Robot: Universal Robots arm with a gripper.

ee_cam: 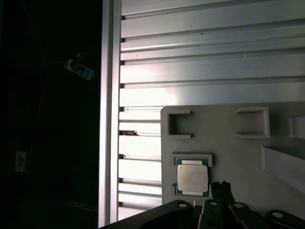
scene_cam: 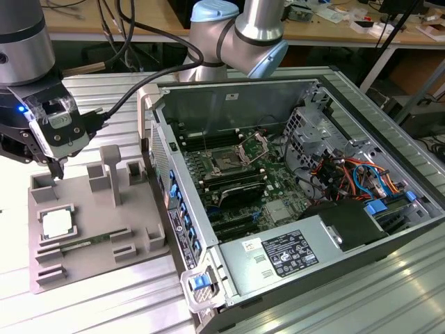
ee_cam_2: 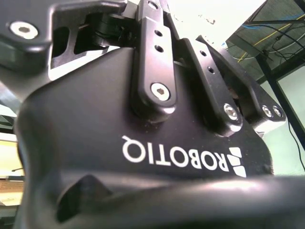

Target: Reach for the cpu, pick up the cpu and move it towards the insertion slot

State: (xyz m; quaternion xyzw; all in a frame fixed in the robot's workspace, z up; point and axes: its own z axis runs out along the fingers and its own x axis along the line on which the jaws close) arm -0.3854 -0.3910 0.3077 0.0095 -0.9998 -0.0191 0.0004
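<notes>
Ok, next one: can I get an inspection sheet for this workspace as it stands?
Surface: ribbed aluminium table carrying a grey fixture and an open PC case.
Job's things: cpu lies in its fixture pocket, not held; slot on the board, bracket looks raised.
Clutter: posts on the fixture.
Grippers: gripper hovers over the fixture, above the cpu and apart from it.
Cables: black cable at the wrist; coloured wires in the case.
Surroundings: benches behind.

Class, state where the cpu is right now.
The cpu sits in a recess of the grey tray, at the exterior view's left, outside the computer case.
</notes>
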